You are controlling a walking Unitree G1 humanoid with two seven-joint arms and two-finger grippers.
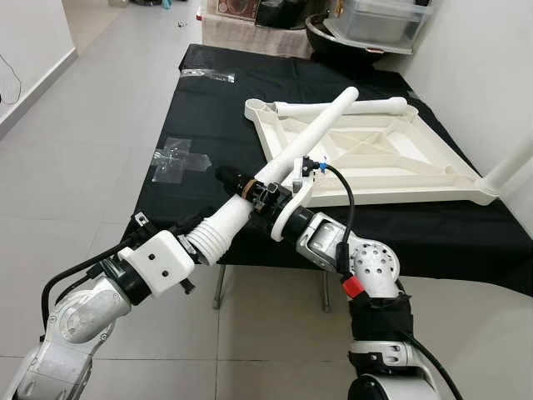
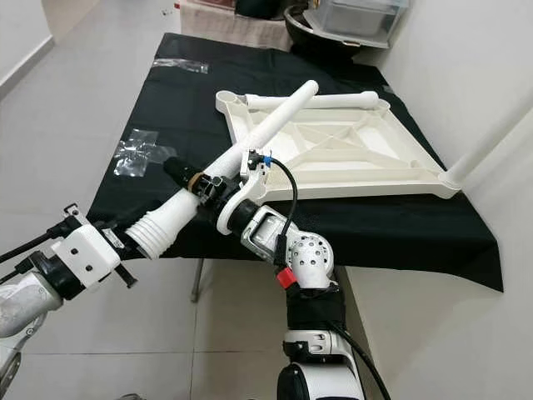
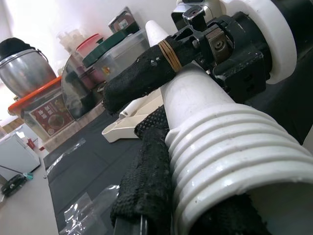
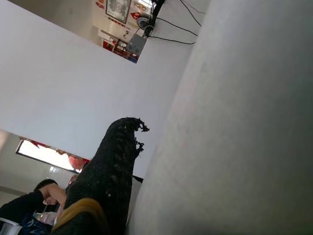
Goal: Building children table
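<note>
Left gripper (image 1: 237,185) clamped on the ribbed lower end of a white table leg (image 1: 308,138), one black finger inside its hollow end, the other outside. Right gripper (image 1: 279,193) closed around the same leg just above the ribbing, one padded finger (image 4: 105,176) lying across the smooth tube. Leg held tilted, upper end raised over the upturned white tabletop (image 1: 375,158). Tabletop resting underside up on a black cloth (image 1: 216,108), ribs exposed, with a second leg (image 1: 341,107) lying along its far edge. Strips of clear tape on the cloth to the left. Beyond the cloth, a clear lidded storage box (image 1: 375,21), contents not discernible, and a dark round bowl (image 1: 333,40) beside it.
</note>
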